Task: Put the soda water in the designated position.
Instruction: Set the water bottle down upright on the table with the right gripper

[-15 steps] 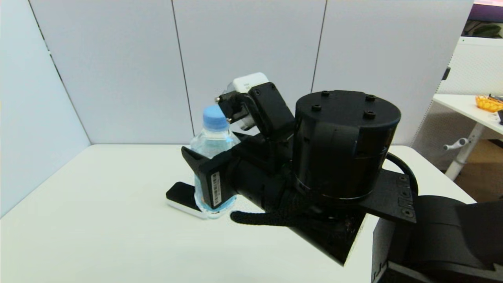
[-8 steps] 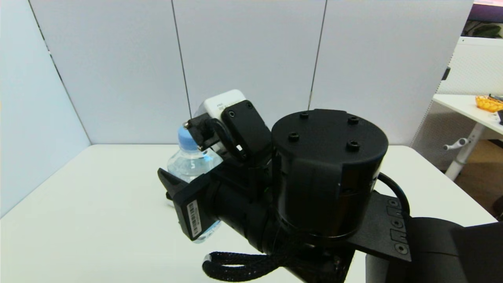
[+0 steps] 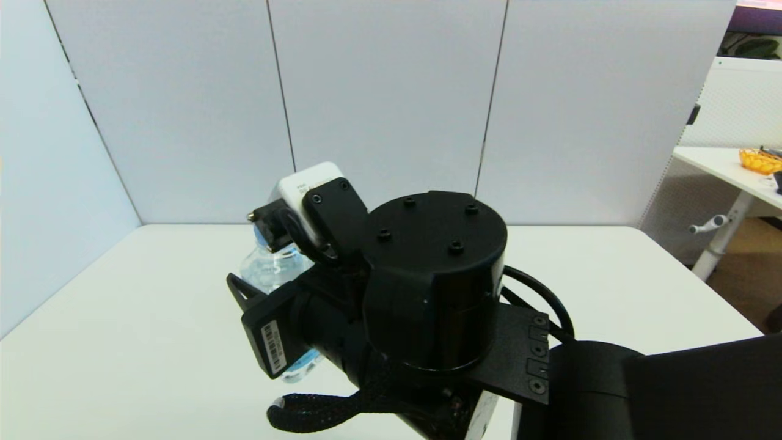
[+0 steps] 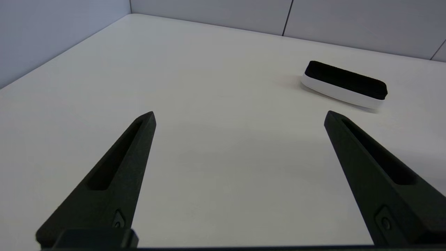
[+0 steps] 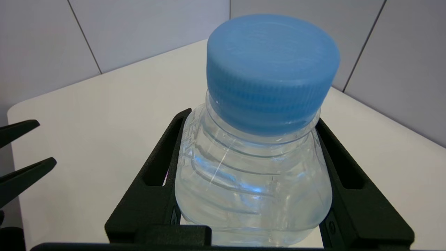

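- My right gripper [image 5: 252, 174] is clamped on the soda water [image 5: 254, 167], one finger [image 5: 156, 174] pressed to each side of the clear body below the light-blue cap [image 5: 271, 66].
- From the head camera, the bottle [image 3: 269, 272] sits left of centre over the white table [image 3: 122, 342], mostly hidden behind my right arm [image 3: 427, 293]; whether its base touches the table I cannot tell.
- My left gripper [image 4: 240, 122] hangs low over the table, fingers spread wide with nothing between them.
- A flat black-topped white block [image 4: 344, 84] lies on the table beyond it.
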